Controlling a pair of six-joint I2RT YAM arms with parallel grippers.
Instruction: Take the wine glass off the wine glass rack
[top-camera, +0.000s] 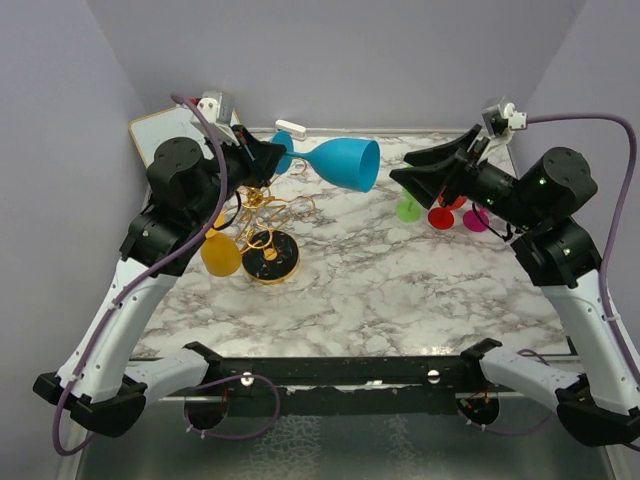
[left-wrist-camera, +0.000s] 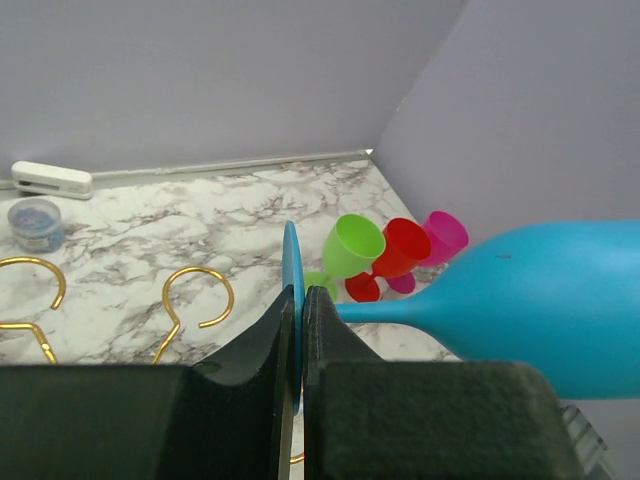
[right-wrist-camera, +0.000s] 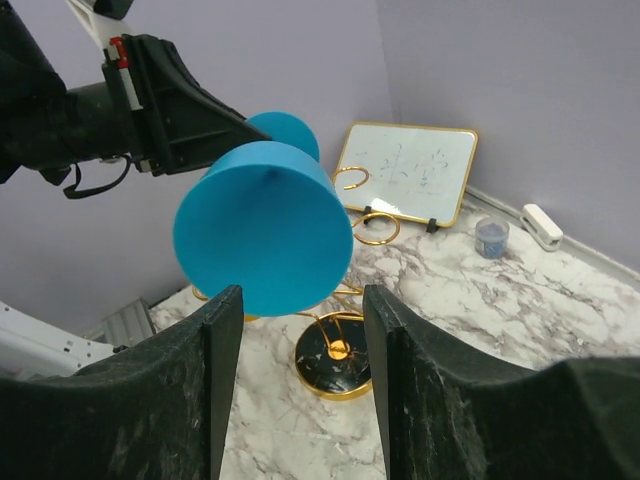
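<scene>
Over on the back left of the marble table (top-camera: 400, 290), the left gripper (top-camera: 262, 150) is pinched tight on the flat foot of the blue wine glass (top-camera: 340, 163). From its wrist cam you can see the thin blue disc squeezed edge-on between the two black fingers (left-wrist-camera: 330, 340). The glass is held sideways in the air, above and just behind the wine glass rack (top-camera: 270, 255), with the bowl's mouth pointing at the right arm. The right gripper (top-camera: 400, 172) is half open with nothing in it, its tips just beside the rim and not touching as far as I can tell. An orange glass (top-camera: 220, 253) hangs on the rack's left side. Green (top-camera: 408, 210), red (top-camera: 441, 217) and magenta (top-camera: 476, 218) glasses stand together near the back right. A small whiteboard (top-camera: 165, 130) leans in the back left corner, with a white gadget (top-camera: 290, 128) by the back wall.
</scene>
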